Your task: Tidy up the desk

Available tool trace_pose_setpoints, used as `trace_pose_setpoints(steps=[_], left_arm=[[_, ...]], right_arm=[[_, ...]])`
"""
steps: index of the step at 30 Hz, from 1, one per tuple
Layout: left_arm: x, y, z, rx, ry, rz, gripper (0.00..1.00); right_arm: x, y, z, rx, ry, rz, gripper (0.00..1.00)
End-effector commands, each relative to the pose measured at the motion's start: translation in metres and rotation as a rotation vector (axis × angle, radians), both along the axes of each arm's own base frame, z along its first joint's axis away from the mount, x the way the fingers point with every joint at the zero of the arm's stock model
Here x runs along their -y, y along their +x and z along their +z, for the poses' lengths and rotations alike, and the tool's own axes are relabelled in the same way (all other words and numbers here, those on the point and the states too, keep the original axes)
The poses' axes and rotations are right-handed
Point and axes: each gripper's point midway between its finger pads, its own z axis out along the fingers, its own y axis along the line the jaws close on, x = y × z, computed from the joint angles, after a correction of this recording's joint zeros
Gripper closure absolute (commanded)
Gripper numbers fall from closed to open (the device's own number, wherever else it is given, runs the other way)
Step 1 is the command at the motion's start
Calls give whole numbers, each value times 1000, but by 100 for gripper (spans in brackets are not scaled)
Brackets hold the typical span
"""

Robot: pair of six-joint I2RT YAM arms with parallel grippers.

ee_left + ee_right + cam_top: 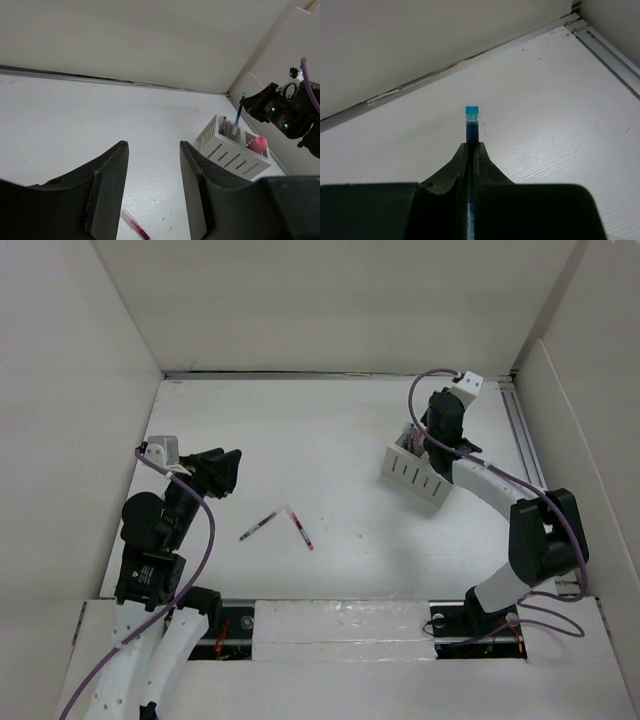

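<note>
The desk [300,440] is a white tabletop between tall white walls. A red-and-white pen and a black-and-white pen lie on its middle, one to the left [260,527] and one to the right [301,528]; one of them [136,225] shows below my left fingers. My left gripper [225,472] is open and empty, above the desk left of the pens; in the left wrist view [152,145] its jaws stand wide apart. My right gripper [420,436] is shut on a blue pen [472,122] and holds it upright over the white slotted organizer [417,475], as the left wrist view shows [240,111].
The organizer [235,152] stands at the right of the desk, holding several pens and a pink rounded thing [258,144]. A metal rail [525,440] runs along the right wall. The white walls close in on the far, left and right sides.
</note>
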Motion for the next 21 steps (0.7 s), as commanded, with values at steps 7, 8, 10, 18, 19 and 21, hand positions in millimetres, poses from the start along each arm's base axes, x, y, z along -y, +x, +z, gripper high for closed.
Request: trace_pose_setpoints(steps=[7,8,10,18,19,21], left_arm=[[1,-1,21,64,-6,-12,59],[1,0,20,61,-5,-10,59],[2,2,18,53,-5,-11,59],[3,1,19,54,-6,-17,59],[2,1,19,57,-5,-15,59],[0,1,19,60,-8,-3,59]], right_arm=[[-32,-24,10,98,1,-5,73],[-30,-27,9,96,-1,-9,68],[-38,-36,13,105,5,15,64],[-124,-76,23,87,114,344,88],[-142,-82,19,72,134,411,97],[-203,-100,-3,0,150,628,100]])
